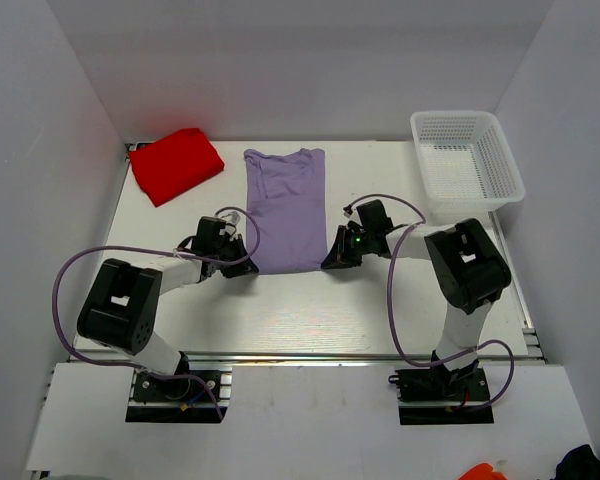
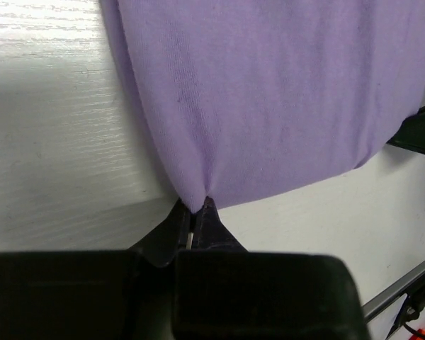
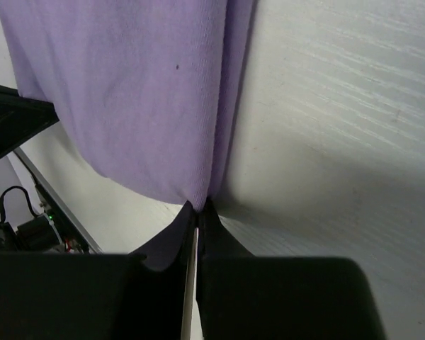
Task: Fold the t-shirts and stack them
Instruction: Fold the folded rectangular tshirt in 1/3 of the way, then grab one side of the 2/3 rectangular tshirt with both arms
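- The left gripper point(image 2: 196, 212) has its jaws clamped on the near-left hem corner of the lavender t-shirt point(image 1: 285, 210). The right gripper point(image 3: 198, 210) is pinched shut on the near-right corner.
- The shirt lies flat mid-table point(image 1: 310, 315) as a narrow strip with its sleeves tucked in. Its long axis runs near to far, collar pointing away from the arms and hem toward them.
- The step in hand appears to be the hem-to-collar fold. The next move calls for both arms to lift evenly and carry the hem forward, keeping the cloth taut.
- The red t-shirt point(image 1: 176, 165) sits folded at the far-left corner, well apart. It is probably where the stack will go.
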You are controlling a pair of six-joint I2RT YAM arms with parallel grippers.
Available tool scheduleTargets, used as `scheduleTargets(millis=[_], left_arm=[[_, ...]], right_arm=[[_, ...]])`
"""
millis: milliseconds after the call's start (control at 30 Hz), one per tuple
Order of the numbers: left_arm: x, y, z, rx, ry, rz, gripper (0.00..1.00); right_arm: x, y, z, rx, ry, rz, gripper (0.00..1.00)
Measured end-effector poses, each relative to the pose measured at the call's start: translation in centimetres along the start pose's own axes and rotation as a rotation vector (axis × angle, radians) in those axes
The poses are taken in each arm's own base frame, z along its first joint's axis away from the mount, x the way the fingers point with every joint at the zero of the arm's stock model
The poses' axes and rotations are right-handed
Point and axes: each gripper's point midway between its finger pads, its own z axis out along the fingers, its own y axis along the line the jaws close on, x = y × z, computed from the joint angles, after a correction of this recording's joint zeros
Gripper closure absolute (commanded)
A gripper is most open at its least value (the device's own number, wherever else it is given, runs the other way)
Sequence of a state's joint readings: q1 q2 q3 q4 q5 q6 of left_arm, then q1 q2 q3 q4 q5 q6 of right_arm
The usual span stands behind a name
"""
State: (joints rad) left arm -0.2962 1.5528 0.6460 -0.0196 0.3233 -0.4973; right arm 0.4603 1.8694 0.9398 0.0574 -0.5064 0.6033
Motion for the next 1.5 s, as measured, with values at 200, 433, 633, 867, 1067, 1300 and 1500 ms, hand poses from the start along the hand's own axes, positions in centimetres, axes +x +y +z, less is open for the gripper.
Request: scheduleTargets(millis=[200,433,633,867,1067,1300,1500], left_arm=[[0.3,-0.1,-0.2,0.008,0.001,0.006,1.00],[3.2,-2.1,-4.7,0.080,0.025,0.035,1.00],[3.8,-6.0,-10.4,0.224,-0.018,0.100,1.00],[6.3,-8.1,-13.9,0.326,0.065,0.097,1.00],[2.7,-11.0,-16.4,0.363,-0.001,0.139,1.00],[-0.8,-11.5,-15.6,0.320,-0.061,0.138,1.00],[-3.2,-10.5,-13.0,0.233,-0.072,0.085,1.00]], right_arm=[[0.6,0.1,-0.1,-0.024,-0.010,-0.032,1.00],[5.3,1.7,-4.4,-0.044,-0.018,-0.138,1.00],[9.4,4.5,-9.2,-0.100,-0.045,-0.244,1.00],[10.1,7.1,-14.4,-0.117,-0.127,-0.301,1.00],[7.6,9.3,-16.8,-0.088,-0.220,-0.340,1.00],[3.4,9.3,-17.2,0.044,-0.321,-0.318,1.00],[-0.1,9.1,-16.5,0.122,-0.360,-0.296,1.00]])
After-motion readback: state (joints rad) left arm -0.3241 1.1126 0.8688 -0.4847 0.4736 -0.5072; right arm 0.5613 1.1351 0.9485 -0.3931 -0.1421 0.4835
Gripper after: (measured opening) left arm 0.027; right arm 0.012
